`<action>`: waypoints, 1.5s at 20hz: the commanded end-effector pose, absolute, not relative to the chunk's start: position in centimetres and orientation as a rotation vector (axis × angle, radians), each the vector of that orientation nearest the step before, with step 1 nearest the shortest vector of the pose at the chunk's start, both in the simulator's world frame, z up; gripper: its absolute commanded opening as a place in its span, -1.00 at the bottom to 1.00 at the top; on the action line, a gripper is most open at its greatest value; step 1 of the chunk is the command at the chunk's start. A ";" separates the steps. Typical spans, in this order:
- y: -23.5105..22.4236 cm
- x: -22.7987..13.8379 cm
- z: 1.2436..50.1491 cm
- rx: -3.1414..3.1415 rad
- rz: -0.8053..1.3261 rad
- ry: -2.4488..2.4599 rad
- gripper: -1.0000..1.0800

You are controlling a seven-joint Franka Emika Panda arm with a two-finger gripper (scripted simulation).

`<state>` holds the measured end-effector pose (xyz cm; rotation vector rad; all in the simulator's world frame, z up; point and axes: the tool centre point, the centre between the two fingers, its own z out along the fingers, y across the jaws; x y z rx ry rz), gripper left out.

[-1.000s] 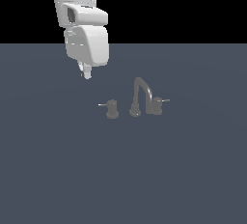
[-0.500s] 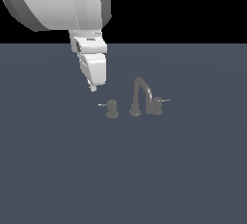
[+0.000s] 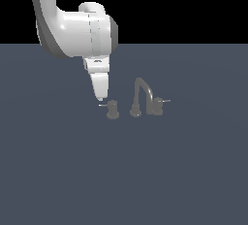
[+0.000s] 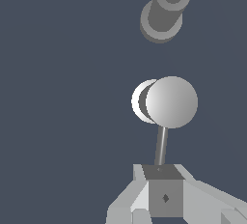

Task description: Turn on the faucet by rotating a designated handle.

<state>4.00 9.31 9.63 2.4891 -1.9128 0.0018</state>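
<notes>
1. The white arm descends from 11 o'clock in the exterior view; its tool (image 3: 100, 96) hangs just above the lever's tip.
2. The handle (image 3: 112, 109) stands on the dark counter (image 3: 58, 170), lever pointing to 9 o'clock.
3. At the handle's 3 o'clock rises the faucet (image 3: 142, 98).
4. In the wrist view the tool (image 4: 164, 171) meets the lever's end; I cannot tell its opening or whether it grips.

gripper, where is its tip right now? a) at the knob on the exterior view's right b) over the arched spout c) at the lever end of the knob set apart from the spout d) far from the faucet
c: the gripper tip sits at the lever rod of the handle, which stands apart from the spout on the exterior view's left.
</notes>
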 end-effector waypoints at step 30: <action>8.9 4.6 6.4 2.374 0.012 -2.069 -1.00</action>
